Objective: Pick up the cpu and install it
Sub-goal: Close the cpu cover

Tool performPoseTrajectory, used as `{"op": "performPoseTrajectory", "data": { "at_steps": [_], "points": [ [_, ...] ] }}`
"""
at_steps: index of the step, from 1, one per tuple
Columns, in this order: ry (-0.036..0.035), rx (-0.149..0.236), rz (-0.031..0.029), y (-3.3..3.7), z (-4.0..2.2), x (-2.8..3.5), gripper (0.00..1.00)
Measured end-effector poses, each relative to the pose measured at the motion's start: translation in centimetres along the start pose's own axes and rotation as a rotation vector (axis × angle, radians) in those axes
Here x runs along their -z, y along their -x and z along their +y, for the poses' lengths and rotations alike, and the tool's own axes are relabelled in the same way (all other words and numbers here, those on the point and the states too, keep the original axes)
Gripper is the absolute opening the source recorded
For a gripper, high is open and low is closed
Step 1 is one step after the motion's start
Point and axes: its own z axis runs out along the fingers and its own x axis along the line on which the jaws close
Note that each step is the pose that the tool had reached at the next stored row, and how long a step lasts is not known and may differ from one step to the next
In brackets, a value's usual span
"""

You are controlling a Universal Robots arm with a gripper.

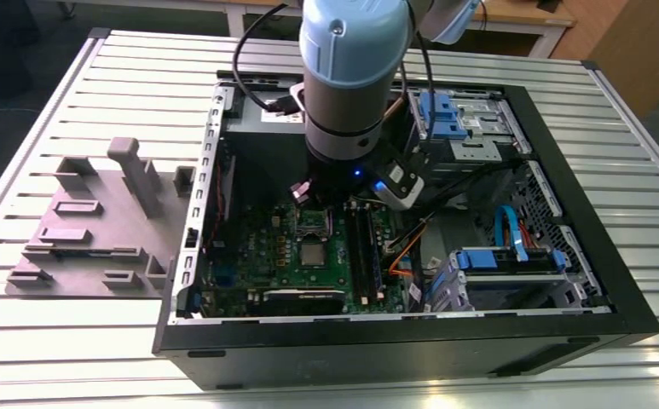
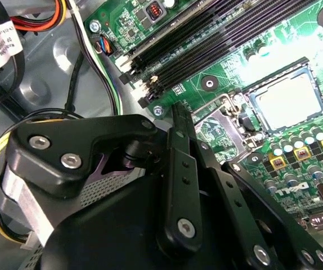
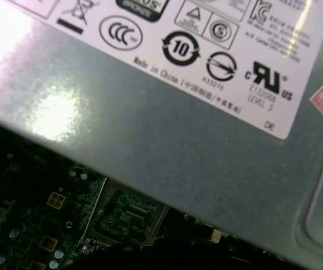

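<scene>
Item: cpu (image 1: 309, 254), a small flat silvery square lying in a dark frame on the green motherboard (image 1: 263, 271) inside the open computer case (image 1: 580, 213), in the socket, just beside its open metal frame (image 1: 309, 223).

Handling, as I judge it: light, stiff, slick on top and fragile underneath; I would take it by two opposite edges and keep it level.

Gripper (image 2: 179, 121): hangs over the socket's open metal frame, apart from the cpu (image 2: 290, 101). The jaws are shut.

Support: slatted worktop (image 1: 79, 341).
</scene>
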Motion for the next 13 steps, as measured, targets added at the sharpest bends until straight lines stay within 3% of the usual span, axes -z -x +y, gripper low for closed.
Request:
{"op": "performPoseTrajectory", "data": {
  "at_steps": [4, 13],
  "points": [
    [-0.0003, 0.000, 0.0000, -0.02, 0.01, -0.01, 0.10],
    [-0.0141, 0.001, 0.0067, 0.04, 0.05, 0.66, 0.10]
  ]
}}
